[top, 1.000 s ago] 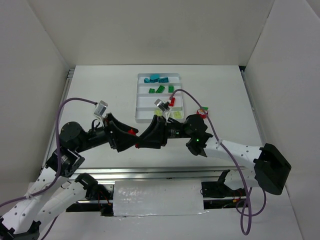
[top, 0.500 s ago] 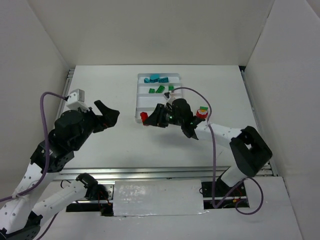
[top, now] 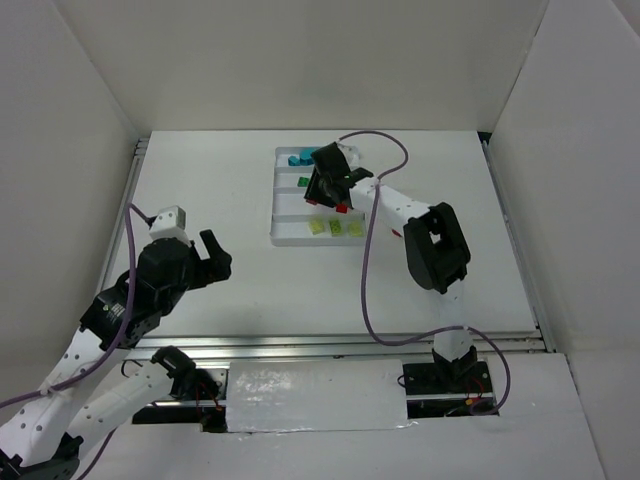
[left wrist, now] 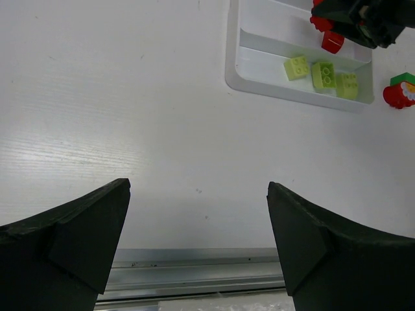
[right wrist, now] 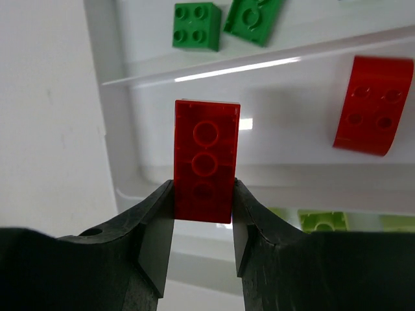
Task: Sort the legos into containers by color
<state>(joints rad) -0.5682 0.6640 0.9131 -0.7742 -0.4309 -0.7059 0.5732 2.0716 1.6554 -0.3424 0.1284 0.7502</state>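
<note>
- Plainly, the red brick (right wrist: pixel 206 162) is a light, rigid bit of plastic. It won't bend or crush, but its smooth walls could slip under a loose pinch.
- Best hold, I judge, is across the two long flat sides, clear of the studs. The right claw (right wrist: pixel 202 194) is closed on it just that way, pinching one end with the rest standing free.
- Its hollow underside faces the wrist camera, with three round tubes in a row. It is a glossy, oblong brick.
- It hangs over the left end of the white tray (right wrist: pixel 123 162), above the third compartment from the far edge. Another red brick (right wrist: pixel 373 107) lies in that compartment; whether the held one touches the floor I cannot tell.
- Green bricks (right wrist: pixel 196 26) sit one compartment farther, yellow-green bricks (left wrist: pixel 322 73) one nearer, and teal bricks (top: pixel 300 158) farthest.
- The left claw (left wrist: pixel 198 186) is spread wide and holds nothing, above bare tabletop (left wrist: pixel 130 129) towards the near-left corner.
- A red-and-green piece (left wrist: pixel 401 91) sits on the tabletop just beside the tray's right end.
</note>
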